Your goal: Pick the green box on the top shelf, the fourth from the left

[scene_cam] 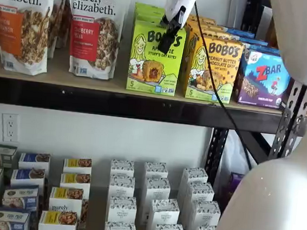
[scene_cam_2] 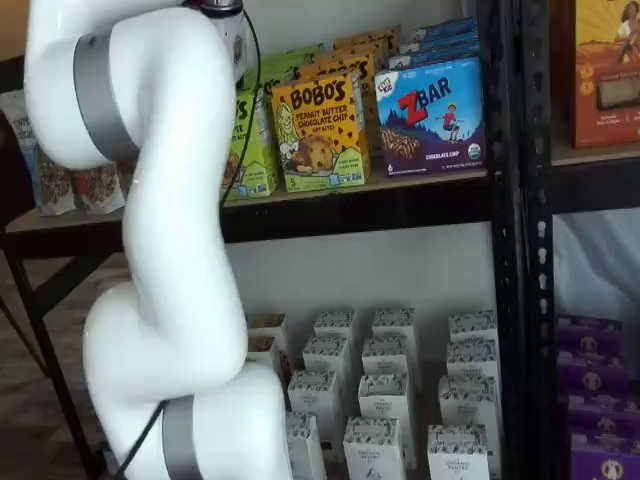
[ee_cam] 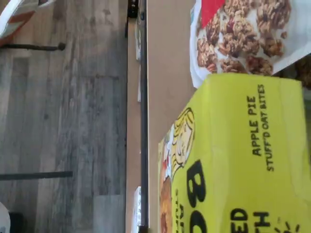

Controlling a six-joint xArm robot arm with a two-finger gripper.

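The gripper (scene_cam: 168,36) hangs over the green box (scene_cam: 155,57), which stands on the top shelf (scene_cam: 116,101) between a granola bag (scene_cam: 94,25) and an orange box (scene_cam: 211,69). Its fingers show side-on, so their state cannot be told.

White arm (scene_cam_2: 165,250) filling the nine o'clock side, green box (scene_cam_2: 252,140) partly hidden behind it on the top shelf (scene_cam_2: 400,195), orange Bobo's box (scene_cam_2: 320,130) just beside at three o'clock, ZBar box (scene_cam_2: 432,118) further that way, white cartons (scene_cam_2: 385,400) below.
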